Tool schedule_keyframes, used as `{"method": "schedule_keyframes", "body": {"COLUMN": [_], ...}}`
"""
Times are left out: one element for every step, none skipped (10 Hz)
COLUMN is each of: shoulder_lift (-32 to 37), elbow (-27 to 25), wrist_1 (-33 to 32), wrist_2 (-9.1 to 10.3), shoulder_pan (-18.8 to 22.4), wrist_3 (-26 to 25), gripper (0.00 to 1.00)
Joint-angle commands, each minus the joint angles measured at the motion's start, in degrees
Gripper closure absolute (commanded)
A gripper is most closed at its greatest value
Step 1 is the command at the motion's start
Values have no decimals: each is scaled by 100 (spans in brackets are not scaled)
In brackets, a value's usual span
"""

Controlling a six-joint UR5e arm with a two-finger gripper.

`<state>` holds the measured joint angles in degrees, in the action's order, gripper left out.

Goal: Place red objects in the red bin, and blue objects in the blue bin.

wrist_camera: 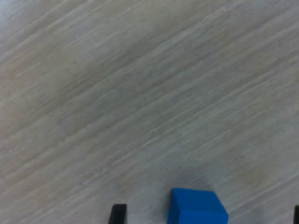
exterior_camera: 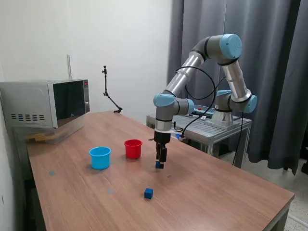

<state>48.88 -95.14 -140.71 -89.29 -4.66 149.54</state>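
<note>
Wood table (exterior_camera: 216,192): gripper (exterior_camera: 160,165) over blue cube (wrist_camera: 196,207) (wrist-only gap)

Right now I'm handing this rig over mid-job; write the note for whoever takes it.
Pincer: down at the table, fingers astride a blue cube. The wrist view shows gaps on both sides of the cube, so it is open, not yet gripping.
Second blue cube: loose on the table, nearer the front edge.
Blue cup and red cup: upright, side by side, on the exterior view's left of the pincer.
Red cubes: none visible; cup contents can't be seen.
Left: close on this cube, carry it to the blue cup, then fetch the other blue cube.
</note>
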Motion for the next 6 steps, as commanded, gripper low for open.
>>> {"method": "schedule_keyframes", "body": {"shoulder_lift": [-10, -18, -18, -10, -1, 25], "elbow": [4, 4, -14, -14, -14, -14], "wrist_1": [0, 0, 0, 0, -9, -26], "wrist_2": [-62, -71, -106, -132, -133, -133], "shoulder_pan": [0, -8, -8, -8, -8, -8], "wrist_3": [-4, -4, -4, -4, -4, -4], "gripper": [0, 0, 100, 100, 100, 100]}}
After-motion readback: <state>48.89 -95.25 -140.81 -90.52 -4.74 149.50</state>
